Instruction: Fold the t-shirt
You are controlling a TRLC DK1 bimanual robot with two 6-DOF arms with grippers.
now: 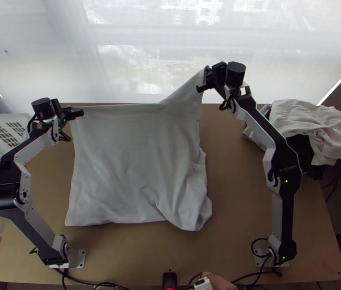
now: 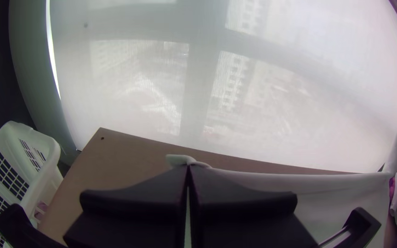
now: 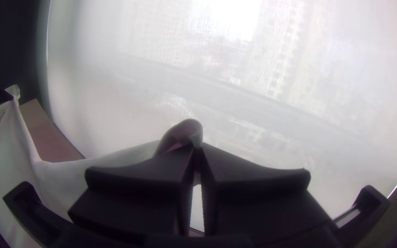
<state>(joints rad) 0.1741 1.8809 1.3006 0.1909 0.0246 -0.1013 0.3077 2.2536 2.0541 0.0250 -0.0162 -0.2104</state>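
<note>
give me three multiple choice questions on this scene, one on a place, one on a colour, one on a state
1. Where is the basket?
A) In the middle of the table
B) At the table's left side
C) At the table's right side

2. What colour is the t-shirt?
A) Bright red
B) Dark green
C) Pale grey

3. How are the fingers of the left gripper and the right gripper?
A) Both pairs shut on the t-shirt
B) Both pairs wide open
C) One pair shut, the other wide open

1: B, the top view shows it at the left edge.
2: C, its broad spread part looks pale grey from above.
3: A, in each wrist view the fingers meet with the t-shirt's cloth poking out past their tips.
</note>
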